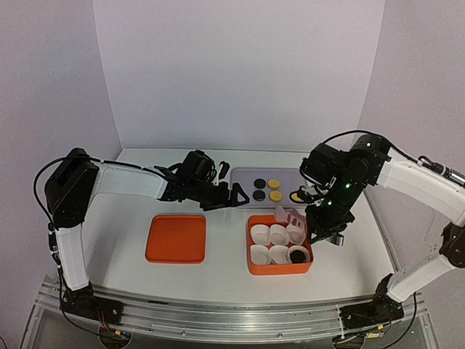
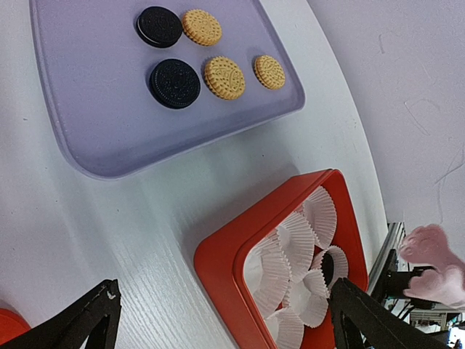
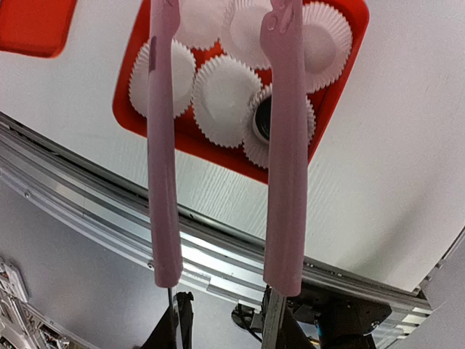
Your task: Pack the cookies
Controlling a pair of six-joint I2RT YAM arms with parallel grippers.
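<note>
On the lavender tray (image 1: 247,174) (image 2: 87,109) lie two black-brown cookies (image 2: 174,83) and three golden cookies (image 2: 224,78) (image 1: 276,195). A third dark cookie (image 1: 298,254) (image 3: 260,120) sits in a white paper cup in the orange box (image 1: 253,267) (image 2: 225,269), at its near right corner. My left gripper (image 1: 234,195) (image 2: 221,309) hovers wide open just left of the tray, holding nothing. My right gripper (image 1: 314,237) hangs over the box's right side. The long pink arms of the tongs it holds stand apart with nothing between them.
The box holds several white fluted paper cups (image 1: 270,234) (image 3: 225,91). An orange lid (image 1: 176,238) lies flat to the left of the box. The table's metal front rail (image 3: 218,254) runs close below the box.
</note>
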